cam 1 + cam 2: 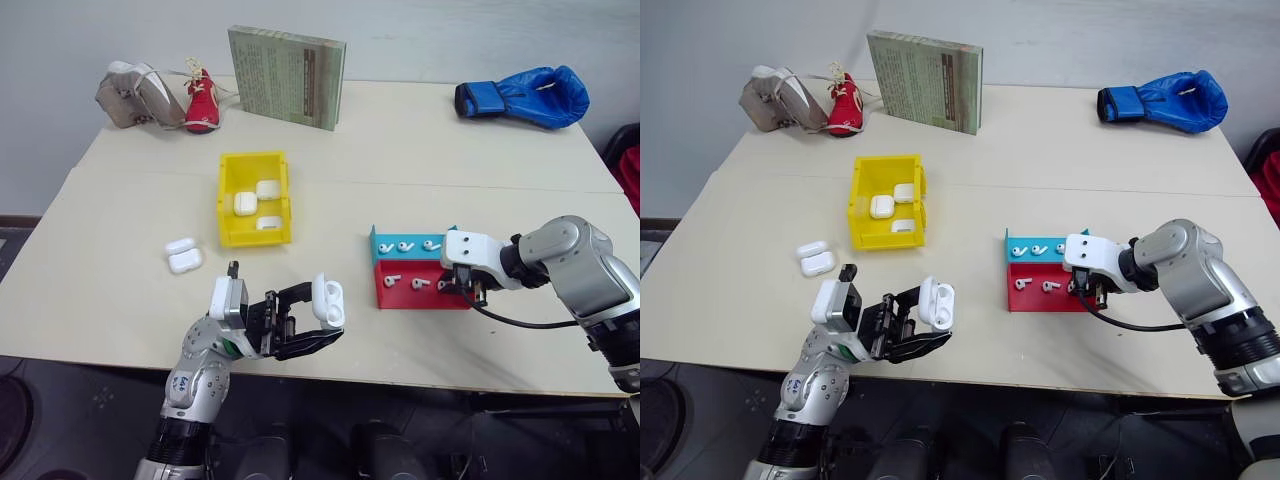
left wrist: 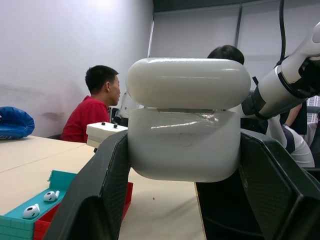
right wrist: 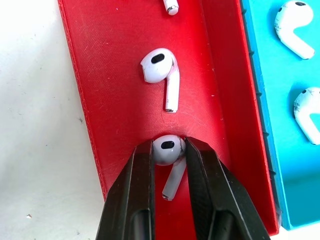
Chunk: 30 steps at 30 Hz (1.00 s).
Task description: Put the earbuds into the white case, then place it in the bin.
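Note:
My left gripper (image 1: 322,318) is shut on a white case (image 1: 329,299) with its lid raised, held above the table's near edge; in the left wrist view the case (image 2: 185,135) sits between both black fingers. My right gripper (image 1: 462,287) reaches down into the red half of the tray (image 1: 425,299). Its fingers (image 3: 131,190) press on both sides of an earbud (image 3: 166,149) that lies on the red floor. A second earbud (image 3: 160,67) lies just beyond it. Further earbuds (image 1: 405,245) rest in the blue half. The yellow bin (image 1: 228,190) stands left of the tray, with three white cases inside.
One white case lies open on the table left of the bin. A green book (image 1: 285,75) stands upright at the back, with a red shoe (image 1: 202,103) and a beige one (image 1: 135,95) to its left. A blue boxing glove (image 1: 525,97) lies back right. People (image 2: 97,107) sit beyond the table.

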### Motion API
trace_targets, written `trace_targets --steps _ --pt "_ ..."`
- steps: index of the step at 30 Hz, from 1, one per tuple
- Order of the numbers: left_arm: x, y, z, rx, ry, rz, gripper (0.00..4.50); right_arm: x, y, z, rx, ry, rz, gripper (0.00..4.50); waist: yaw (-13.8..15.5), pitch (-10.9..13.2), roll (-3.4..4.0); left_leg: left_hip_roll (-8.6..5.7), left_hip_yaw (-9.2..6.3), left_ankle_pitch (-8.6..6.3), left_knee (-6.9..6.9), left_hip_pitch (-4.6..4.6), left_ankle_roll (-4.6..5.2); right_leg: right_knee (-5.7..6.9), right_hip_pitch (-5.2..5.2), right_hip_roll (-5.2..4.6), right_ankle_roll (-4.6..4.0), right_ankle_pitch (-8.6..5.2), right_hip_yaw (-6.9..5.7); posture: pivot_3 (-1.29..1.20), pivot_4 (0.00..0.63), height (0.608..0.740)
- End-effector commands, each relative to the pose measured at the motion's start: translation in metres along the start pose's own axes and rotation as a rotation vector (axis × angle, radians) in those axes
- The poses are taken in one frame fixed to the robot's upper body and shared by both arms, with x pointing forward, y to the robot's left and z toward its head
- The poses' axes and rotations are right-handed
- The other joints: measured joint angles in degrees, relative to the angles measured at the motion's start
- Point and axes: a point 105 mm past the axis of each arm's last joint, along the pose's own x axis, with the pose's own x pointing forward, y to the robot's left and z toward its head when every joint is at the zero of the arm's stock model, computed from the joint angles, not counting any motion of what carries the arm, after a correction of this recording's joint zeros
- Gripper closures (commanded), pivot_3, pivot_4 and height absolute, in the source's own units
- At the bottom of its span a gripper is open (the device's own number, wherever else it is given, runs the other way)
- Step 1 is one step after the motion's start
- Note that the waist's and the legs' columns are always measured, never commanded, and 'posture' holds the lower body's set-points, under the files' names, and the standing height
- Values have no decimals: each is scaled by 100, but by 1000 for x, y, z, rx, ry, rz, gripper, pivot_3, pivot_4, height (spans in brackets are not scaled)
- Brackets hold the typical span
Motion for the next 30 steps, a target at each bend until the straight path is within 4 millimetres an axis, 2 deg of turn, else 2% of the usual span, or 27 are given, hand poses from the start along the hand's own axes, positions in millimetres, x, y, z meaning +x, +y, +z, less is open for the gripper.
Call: trace_targets --steps 1,4,10,13,15,18,23,30 --pt "2 -1 6 31 -16 -16 1707 -4 2 4 0 -24 11 4047 1 0 0 0 0 0 0 0 0 0 0 0 0 0 0 0 150 740" --pt "4 1 12 40 -44 -18 1707 -16 6 11 21 -92 26 4047 4 0 0 0 0 0 0 0 0 0 -1 0 0 0 0 0 150 740" --pt "10 4 29 2 -124 -56 1707 -67 22 44 -46 -490 52 4047 32 1 -1 -1 -2 -1 3 -21 1 3 -17 0 1 0 -3 0 150 740" --pt "14 7 37 -27 -165 -78 1707 -93 37 80 0 -865 59 4047 24 2 -3 -1 -6 -1 5 -21 2 3 -12 0 1 1 -8 0 150 740" --pt "17 6 40 -51 -179 -111 1707 -104 44 98 14 -1040 52 4047 -2 2 -3 1 -7 -1 5 -19 1 5 -12 2 1 1 -7 0 150 740" --pt "26 9 44 -57 -184 -148 1707 -126 48 130 23 -1410 -73 4047 -13 2 -4 3 -7 1 11 -16 -4 23 -15 5 1 1 -6 0 150 740" --pt "38 9 53 -88 -214 -205 1707 -122 71 164 -36 -1568 -15 4047 4 2 -3 -3 -8 1 12 -17 -4 45 -24 3 1 1 1 0 150 740" --pt "43 13 60 -109 -200 -219 1707 -111 79 182 -84 -1621 13 4047 -6 2 -3 -6 -9 0 10 -18 -1 45 -25 3 1 1 2 0 150 740"
